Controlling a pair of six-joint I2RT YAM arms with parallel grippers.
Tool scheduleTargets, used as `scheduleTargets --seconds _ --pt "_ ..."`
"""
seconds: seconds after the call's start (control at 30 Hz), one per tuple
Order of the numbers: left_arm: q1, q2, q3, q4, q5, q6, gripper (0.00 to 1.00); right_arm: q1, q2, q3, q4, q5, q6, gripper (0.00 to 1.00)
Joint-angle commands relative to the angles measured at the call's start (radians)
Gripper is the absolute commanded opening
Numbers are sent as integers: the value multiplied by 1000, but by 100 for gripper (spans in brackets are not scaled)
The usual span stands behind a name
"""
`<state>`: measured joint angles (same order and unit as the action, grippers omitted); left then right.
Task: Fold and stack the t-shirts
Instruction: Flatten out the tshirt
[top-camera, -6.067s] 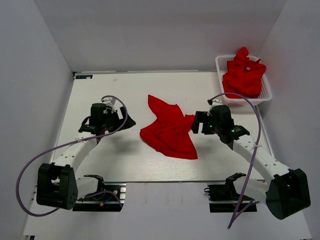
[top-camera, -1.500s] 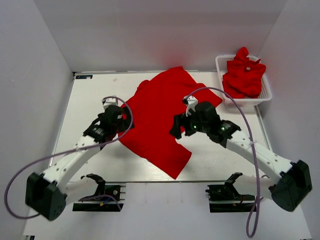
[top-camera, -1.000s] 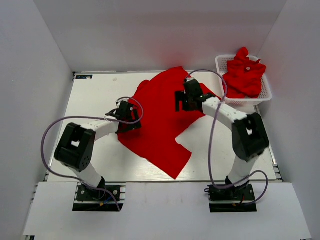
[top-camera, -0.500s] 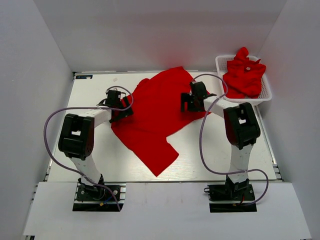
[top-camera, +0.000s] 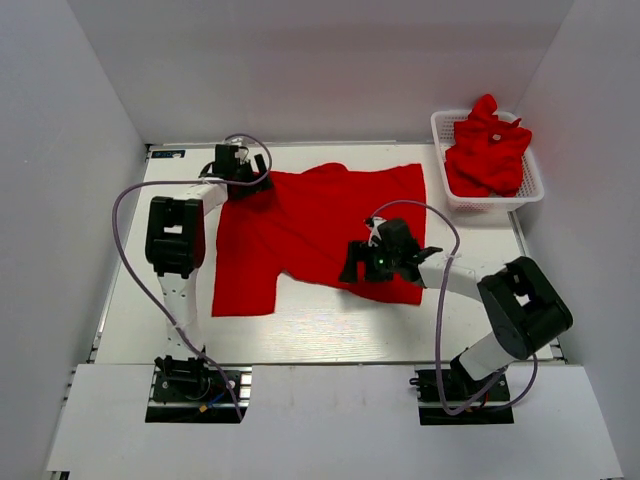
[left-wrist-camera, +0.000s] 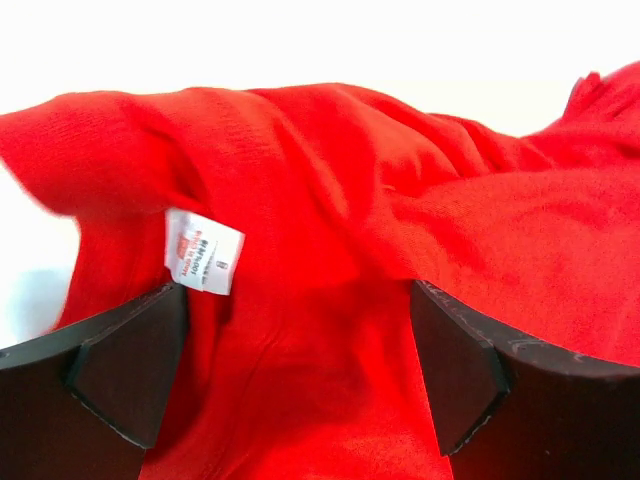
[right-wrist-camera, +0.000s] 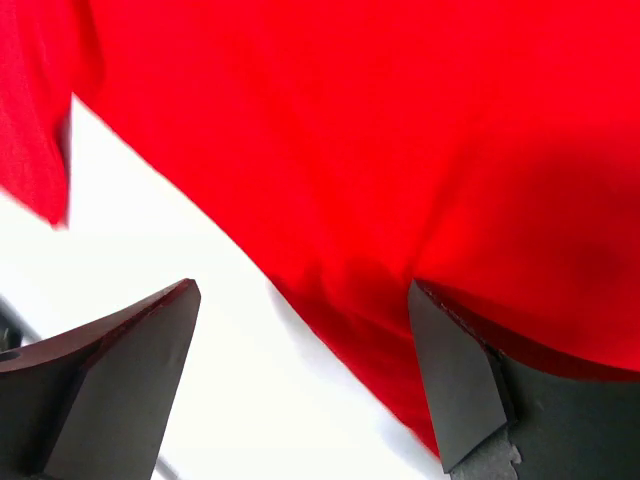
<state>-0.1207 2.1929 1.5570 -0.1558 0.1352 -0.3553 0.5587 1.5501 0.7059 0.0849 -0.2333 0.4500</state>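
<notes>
One red t-shirt (top-camera: 320, 225) lies spread out on the white table, a sleeve or side part reaching toward the near left (top-camera: 245, 290). My left gripper (top-camera: 260, 181) is at the shirt's far left corner; in the left wrist view it (left-wrist-camera: 295, 370) is open wide with bunched red cloth (left-wrist-camera: 330, 200) and a white label (left-wrist-camera: 203, 265) between the fingers. My right gripper (top-camera: 351, 268) is at the shirt's near edge; in the right wrist view it (right-wrist-camera: 300, 370) is open over the hem (right-wrist-camera: 360, 330) and bare table. Several more red t-shirts (top-camera: 487, 150) are heaped in the basket.
A white mesh basket (top-camera: 441, 131) stands at the far right corner of the table (top-camera: 150, 250). Grey walls close in the left, far and right sides. Purple cables loop from both arms over the table.
The shirt has gone from a crumpled lump to a spread, flatter sheet. My left gripper has moved to the far left corner, and my right gripper has come back to the near edge.
</notes>
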Motion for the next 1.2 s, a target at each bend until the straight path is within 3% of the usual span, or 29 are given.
scheduleTargets --seconds 0.0,0.13,0.27,0.33,0.43,0.57,0.67,0.77,1.0,1.17 --pt "-5 65 53 -37 199 10 100 26 -39 -16 -129 -10 49 90" --pt "-5 -37 64 -50 163 21 100 18 -100 122 -229 144 20 90" --pt "-5 -235 49 -190 -15 70 100 7 -177 208 -321 328 49 90" --pt "-5 -341 -27 -224 -110 81 100 1 -243 201 -362 364 97 90" --pt "-5 -583 -225 -296 -213 1 100 -17 -333 124 -398 411 174 90" --pt "-16 -896 -623 -393 -282 -200 100 -28 -418 21 -485 430 236 90" --pt "-16 -1090 -803 -442 -292 -269 100 -36 -462 -17 -548 437 254 90" --pt "-16 -1215 -903 -599 -348 -381 100 -42 -504 -52 -586 436 269 90" --pt "-17 -1404 -1101 -611 -308 -505 100 -51 -625 -154 -652 462 334 90" --pt "-17 -1383 -1172 -510 -318 -528 100 -56 -696 -200 -669 473 361 90"
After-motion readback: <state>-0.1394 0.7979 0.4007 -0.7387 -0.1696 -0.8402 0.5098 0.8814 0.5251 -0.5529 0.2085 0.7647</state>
